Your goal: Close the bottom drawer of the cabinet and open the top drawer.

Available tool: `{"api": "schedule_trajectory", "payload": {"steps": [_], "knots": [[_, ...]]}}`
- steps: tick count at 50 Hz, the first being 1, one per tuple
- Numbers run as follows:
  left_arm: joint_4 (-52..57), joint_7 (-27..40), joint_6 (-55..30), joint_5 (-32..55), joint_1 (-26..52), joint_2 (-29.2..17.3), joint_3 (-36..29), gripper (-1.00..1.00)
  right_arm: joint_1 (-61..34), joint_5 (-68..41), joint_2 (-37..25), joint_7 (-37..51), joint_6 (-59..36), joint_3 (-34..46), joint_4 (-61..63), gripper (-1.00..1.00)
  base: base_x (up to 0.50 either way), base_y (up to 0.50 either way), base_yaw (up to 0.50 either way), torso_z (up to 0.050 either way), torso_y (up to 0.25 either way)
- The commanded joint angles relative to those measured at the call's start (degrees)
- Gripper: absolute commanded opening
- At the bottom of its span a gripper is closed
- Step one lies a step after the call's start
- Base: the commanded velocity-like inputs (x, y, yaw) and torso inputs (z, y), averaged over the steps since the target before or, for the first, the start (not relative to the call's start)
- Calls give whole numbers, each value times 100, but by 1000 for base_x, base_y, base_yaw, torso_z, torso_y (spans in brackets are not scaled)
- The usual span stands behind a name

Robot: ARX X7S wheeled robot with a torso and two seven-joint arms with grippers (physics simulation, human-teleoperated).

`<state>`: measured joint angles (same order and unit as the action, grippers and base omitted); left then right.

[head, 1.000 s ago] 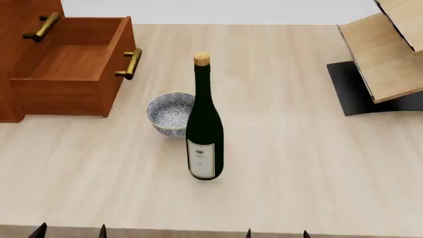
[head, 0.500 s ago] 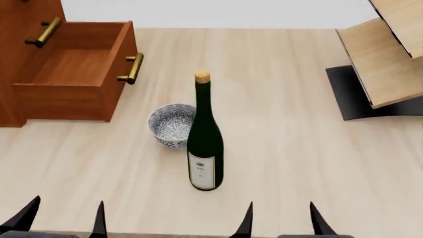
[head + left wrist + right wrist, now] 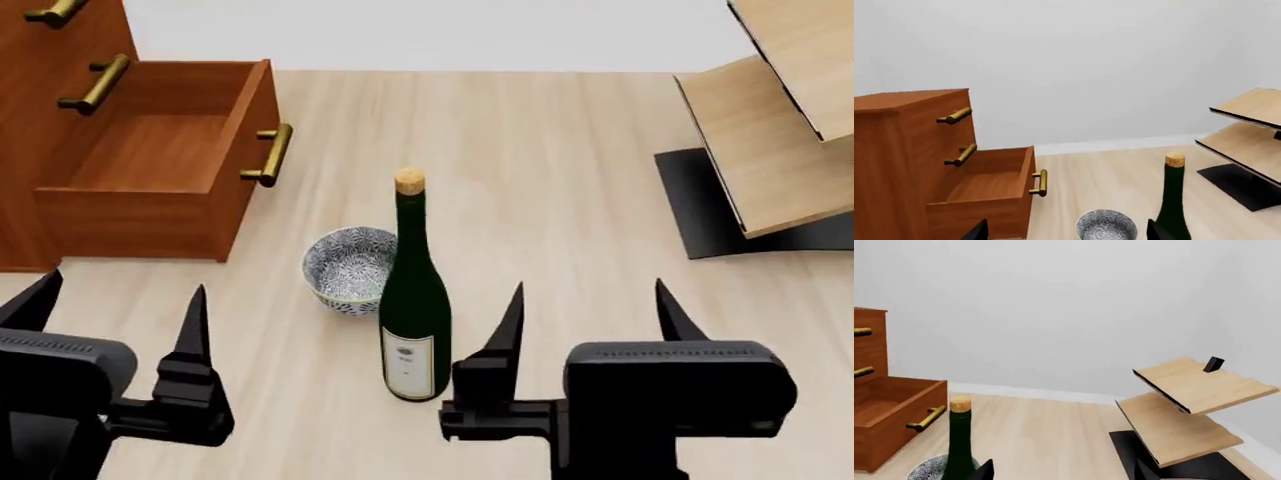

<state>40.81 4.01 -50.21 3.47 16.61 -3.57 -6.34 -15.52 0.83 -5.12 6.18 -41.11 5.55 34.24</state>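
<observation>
Bottom drawer (image 3: 147, 170) pulled out, nothing inside | bowl (image 3: 350, 268) holds nothing | both end effectors spread

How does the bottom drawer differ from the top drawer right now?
The bottom drawer is pulled far out, its empty inside visible; the top drawer sits shut, flush with the cabinet front. The bottom drawer's handle stands well forward of the top drawer's. Both share reddish-brown wood and a brass bar handle.

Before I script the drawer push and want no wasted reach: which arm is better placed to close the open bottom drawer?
Left, probably. The left gripper hangs open just in front of the bottom drawer, while the right gripper sits to the right of the wine bottle and bowl.
</observation>
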Motion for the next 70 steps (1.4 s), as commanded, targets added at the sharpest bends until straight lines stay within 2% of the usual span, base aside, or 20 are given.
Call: {"api": "schedule_trajectory", "payload": {"steps": [1, 4, 6, 18, 20, 24, 25, 26, 27, 31, 32, 38, 41, 42, 43, 45, 51, 53, 67, 70], "knots": [[201, 123, -766, 201, 632, 90, 109, 100, -467, -162, -41, 0, -528, -59, 156, 100, 0, 0, 0, 47, 82], [-397, -17, 477, 282, 158, 71, 34, 100, -206, -166, -31, 59, 127, -16, -538, 100, 0, 0, 0, 48, 81], [-1352, -135, 1803, 295, -183, 83, -20, 100, 4, -225, 0, 46, 1068, -6, -1456, 100, 0, 0, 0, 47, 83], [-1389, 1, 1859, 429, -173, -28, -99, 100, -3, -319, -72, 136, 1099, 52, -1484, 100, 0, 0, 0, 42, 70], [-1387, -98, 2121, 1040, -150, 105, 535, 100, 31, -349, -105, 137, 1093, 39, -1320, 100, 0, 0, 0, 0, 0], [-1691, 285, 2531, 1269, 22, 114, 1395, 100, 45, -419, -120, 165, 921, 15, -1098, 100, 0, 0, 0, 0, 0], [-1751, 431, 2537, 1462, 70, 150, 1732, 100, 57, -414, -134, 171, 885, 36, -1044, 100, 0, 0, 0, 0, 0], [-1742, 598, 3050, 1941, 39, 184, 2591, 100, 118, -475, -113, 161, 964, 2, -1083, 100, 0, 0, 0, 0, 0], [-1736, 707, 3177, 1950, 11, 199, 2869, 100, 129, -471, -119, 173, 1003, 10, -1111, 100, 0, 0, 0, 0, 0], [-1372, 1146, 3185, 2162, -42, 154, 3199, 100, 126, -558, -108, 176, 991, -33, -1199, 100, 0, 0, 0, 0, 0], [-1568, 1162, 3696, 2126, -145, 292, 3304, 100, 135, -727, -91, 86, 949, -99, -1168, 100, 0, 0, 0, 0, 0], [-1532, 1821, 4706, 2310, -366, 310, 3610, 100, 136, -663, -166, 199, 969, -87, -1105, 100, 0, 0, 0, 0, 0], [-1244, 2048, 4838, 2460, -429, 239, 3723, 100, 143, -709, -180, 205, 989, -112, -1116, 100, 0, 0, 0, 0, 0], [-1522, 1983, 5404, 2455, -556, 326, 3726, 100, 153, -714, -180, 215, 1028, -119, -1151, 100, 0, 0, 0, 0, 0], [-1324, 2171, 5222, 2526, -548, 219, 3760, 100, 158, -705, -186, 225, 1053, -107, -1175, 100, 0, 0, 0, 0, 0], [-1548, 2199, 5774, 2503, -639, 309, 3815, 100, 184, -687, -191, 247, 1126, -82, -1212, 100, 0, 0, 0, 0, 0], [-1302, 2617, 5415, 2550, -650, 70, 3762, 100, 212, -548, -234, 382, 1169, 25, -1105, 100, 0, 0, 0, 0, 0], [-1544, 2451, 5719, 2470, -709, 148, 3704, 100, 214, -544, -242, 402, 1151, 44, -1062, 100, 0, 0, 0, 0, 0], [-1551, 2557, 5744, 2253, -779, -53, 3457, 100, 235, -503, -308, 484, 1194, 220, -1032, 100, 0, 205, 0, 0, 0], [-1272, 2734, 5468, 2284, -775, -177, 3425, 100, 234, -506, -323, 501, 1207, 230, -1049, 100, 0, 243, 0, 0, 0]]}}
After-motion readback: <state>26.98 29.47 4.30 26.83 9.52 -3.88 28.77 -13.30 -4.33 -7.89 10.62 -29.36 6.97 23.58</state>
